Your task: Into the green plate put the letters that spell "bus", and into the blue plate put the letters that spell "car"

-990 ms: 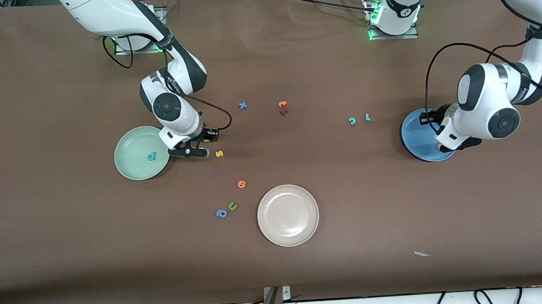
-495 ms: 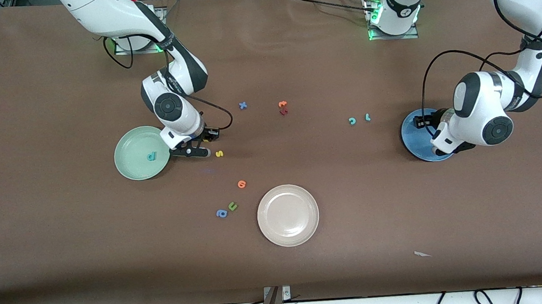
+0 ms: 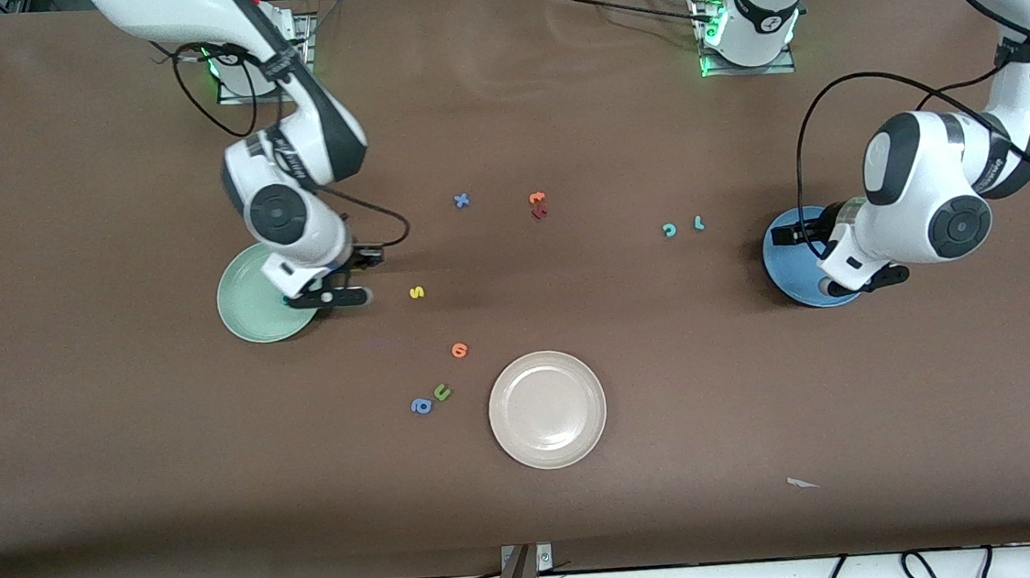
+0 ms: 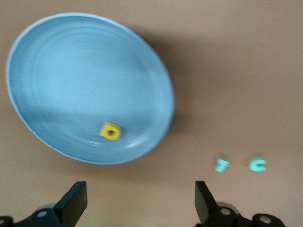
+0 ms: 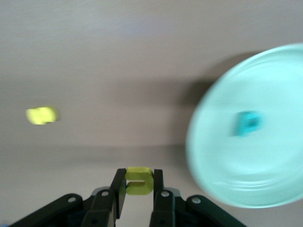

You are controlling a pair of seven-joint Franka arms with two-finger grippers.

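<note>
Brown matte worktop (image 3: 636, 426) carries scattered foam letters. Right jaws (image 5: 139, 185) pinch the yellow u (image 5: 139, 180) beside the round green plate (image 5: 279, 179), teal b (image 5: 248, 123) inside. Left jaws (image 4: 137, 205) stand released by the blue plate (image 4: 57, 71), yellow a (image 4: 111, 131) within.

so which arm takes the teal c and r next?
Left. Its open tool hangs by the blue plate, with c and r nearby. Right tool grips the yellow u.
</note>
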